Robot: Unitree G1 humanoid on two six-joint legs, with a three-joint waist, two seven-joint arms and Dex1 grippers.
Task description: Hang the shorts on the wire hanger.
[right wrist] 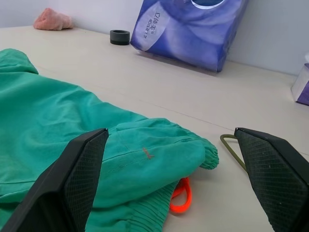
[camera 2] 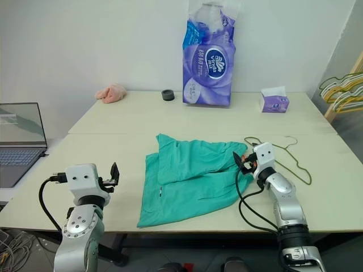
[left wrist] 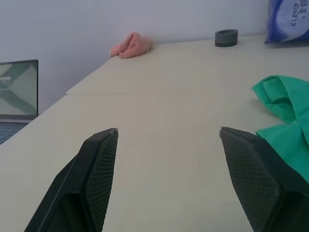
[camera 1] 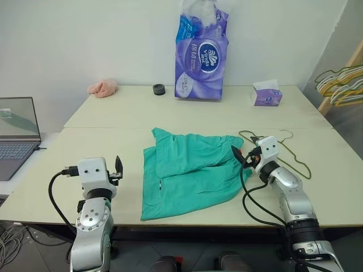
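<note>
Cream-coloured, the surface spans most of the head views, two tabletops butted along a seam that runs across the middle. Teal-green shorts lie crumpled flat at the centre of the frame, near the front edge, with one corner folded up toward the seam. Their gathered waistband faces the right of the picture, and in the right wrist view an orange drawstring loops out from under that band.

At the upper centre a tall purple tissue pack stands against the wall. A laptop sits open at the far left edge, on a separate lower top. The left hand is at the lower left of the frame, well apart from the shorts' left hem, its fingers partly open over bare surface. The right hand is at the centre right, just at the waistband, fingers spread wide with the gathered edge lying between them and nothing gripped.

Just beyond that hand, the wire hanger lies flat at the right, thin and olive-green, beside the shorts and partly behind the hand. A bunch of yellow, green and white hangers shows at the right edge. Smaller still, along the back: a purple tissue box at the upper right, a pink cloth lump at the upper left, and a dark tape roll between lump and pack.
</note>
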